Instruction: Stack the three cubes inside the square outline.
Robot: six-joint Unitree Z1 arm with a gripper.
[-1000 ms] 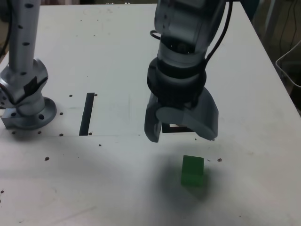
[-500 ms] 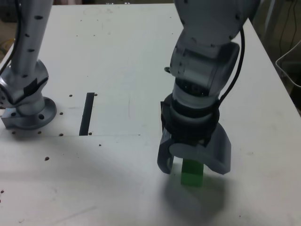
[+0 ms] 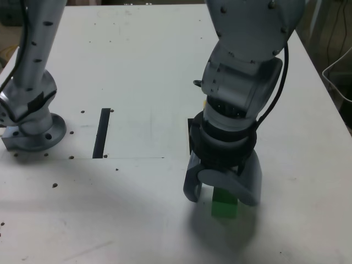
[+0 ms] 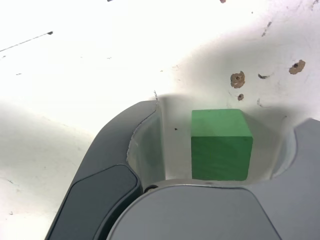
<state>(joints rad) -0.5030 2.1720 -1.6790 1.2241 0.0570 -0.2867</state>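
Observation:
A green cube (image 3: 224, 202) rests on the white table, near the front in the exterior view. My gripper (image 3: 223, 197) is lowered over it, with one finger on each side. In the wrist view the green cube (image 4: 220, 144) sits between the grey fingers (image 4: 125, 150), and a bare gap shows on both sides, so the gripper (image 4: 227, 120) is open and not touching it. A small bit of a yellow cube shows behind the arm. The square outline lies behind the arm, and only a black sliver of it (image 3: 190, 131) peeks out.
A straight black strip (image 3: 101, 132) lies on the table at the exterior view's left, near the arm's round base (image 3: 33, 129). Small screw holes (image 4: 237, 78) dot the tabletop. The table's right edge (image 3: 324, 88) runs close to the arm.
The arm moved forward from over the square outline and came down around the green cube. Its fingers have since narrowed toward the cube's sides.

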